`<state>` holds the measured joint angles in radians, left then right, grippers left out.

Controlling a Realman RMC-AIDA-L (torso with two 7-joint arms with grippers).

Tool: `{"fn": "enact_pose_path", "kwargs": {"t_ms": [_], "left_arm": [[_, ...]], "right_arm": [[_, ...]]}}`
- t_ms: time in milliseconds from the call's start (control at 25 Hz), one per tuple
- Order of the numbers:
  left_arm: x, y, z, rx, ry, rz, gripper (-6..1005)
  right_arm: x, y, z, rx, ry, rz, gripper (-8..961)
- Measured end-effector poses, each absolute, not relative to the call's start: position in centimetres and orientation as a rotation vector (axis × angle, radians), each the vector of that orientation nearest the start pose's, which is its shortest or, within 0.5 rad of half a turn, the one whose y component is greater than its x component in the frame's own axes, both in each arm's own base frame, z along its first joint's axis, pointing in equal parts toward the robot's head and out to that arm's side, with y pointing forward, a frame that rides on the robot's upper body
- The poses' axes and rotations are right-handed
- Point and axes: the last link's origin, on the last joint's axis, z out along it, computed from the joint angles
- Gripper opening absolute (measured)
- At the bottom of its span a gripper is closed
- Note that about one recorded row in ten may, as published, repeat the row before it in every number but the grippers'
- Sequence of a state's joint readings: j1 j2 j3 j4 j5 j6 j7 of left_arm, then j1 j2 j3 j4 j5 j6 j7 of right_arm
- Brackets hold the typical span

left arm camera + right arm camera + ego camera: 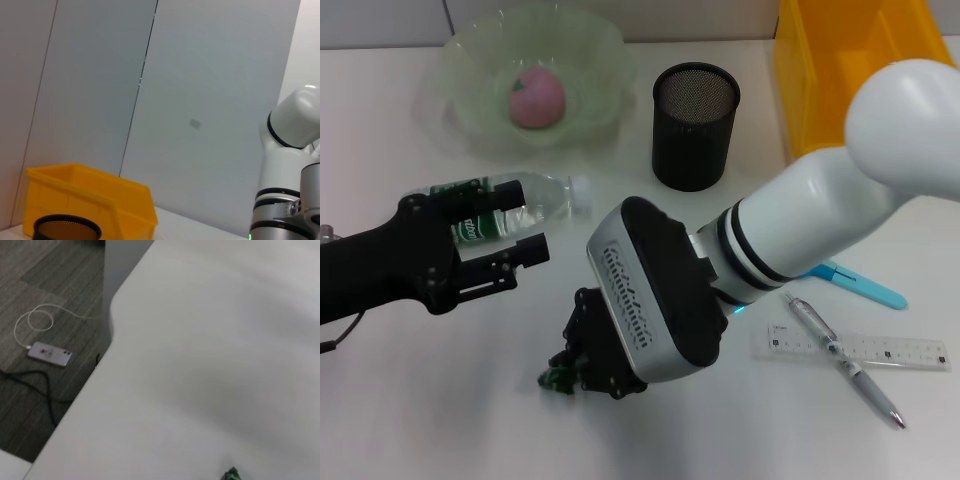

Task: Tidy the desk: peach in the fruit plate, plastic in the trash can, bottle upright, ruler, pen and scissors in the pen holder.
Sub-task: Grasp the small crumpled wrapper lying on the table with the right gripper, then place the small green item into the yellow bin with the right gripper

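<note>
Near the desk's [420, 420] front edge, the right gripper [582, 372] was clamped low on a green plastic scrap [555, 378] — a thin hold that could slip during lifting. Mid-desk, the left gripper [505, 230] stood spread well above the lying bottle [525, 205]. One ruler [880, 350], pen [845, 360], scissors [865, 285]; farther back, one pen holder [694, 126], one peach [537, 97] already in its plate [460, 70].

Left hand [525, 222] spread open; right hand [582, 372] angled down, low.
</note>
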<state>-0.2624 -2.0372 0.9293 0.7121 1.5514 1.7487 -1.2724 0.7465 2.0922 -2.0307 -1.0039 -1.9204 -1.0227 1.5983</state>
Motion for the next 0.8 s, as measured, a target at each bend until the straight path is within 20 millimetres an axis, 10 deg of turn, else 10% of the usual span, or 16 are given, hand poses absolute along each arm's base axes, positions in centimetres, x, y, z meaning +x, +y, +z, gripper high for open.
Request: {"fn": "enact_pose_path", "kwargs": {"t_ms": [800], "left_arm": [[-27.4, 26.6, 3.7, -2.579, -0.486, -1.114, 716]], "right_arm": [[14.7, 29.8, -9.9, -3.102, -0.229, 0.134, 19]]}}
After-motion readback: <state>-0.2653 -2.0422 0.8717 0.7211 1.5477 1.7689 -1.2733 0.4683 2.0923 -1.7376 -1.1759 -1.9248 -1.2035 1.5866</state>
